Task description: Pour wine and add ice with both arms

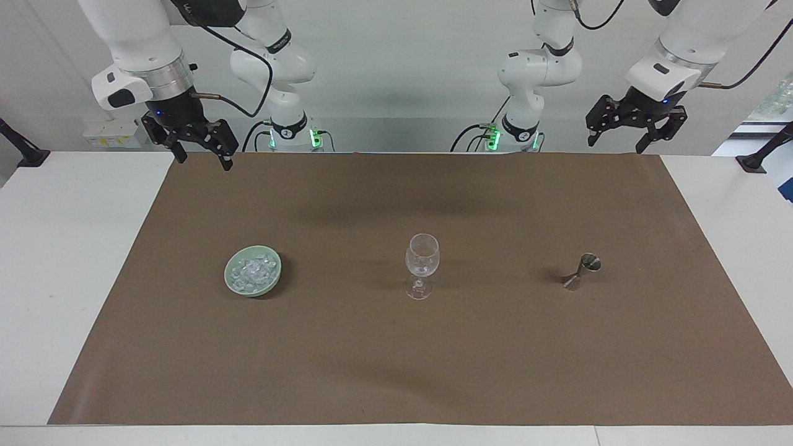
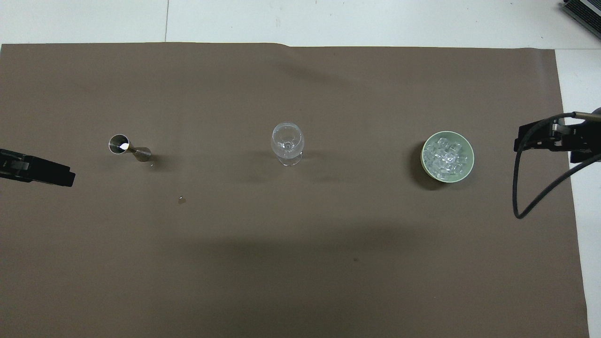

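A clear stemmed glass (image 1: 422,263) (image 2: 287,143) stands upright at the mat's middle. Toward the right arm's end sits a pale green bowl (image 1: 228,274) (image 2: 471,159) heaped with ice (image 1: 253,272) (image 2: 446,157) cubes. A small metal jigger (image 1: 581,271) (image 2: 129,146) stands toward the left arm's end; its upper cup glints, and I cannot make out the wine. My right gripper (image 1: 204,162) (image 2: 540,138) hangs open high over the mat's right side, about midway between front and back. High above the mat's left side, my left gripper (image 1: 616,145) (image 2: 47,173) is open too. Neither holds anything.
A brown mat (image 1: 396,359) covers most of the white table (image 1: 62,248). A tiny speck (image 2: 181,200) lies on the mat nearer to the robots than the jigger. Black clamps (image 1: 25,155) (image 1: 753,162) stand at the table's corners. A black cable (image 2: 521,206) loops below the right wrist.
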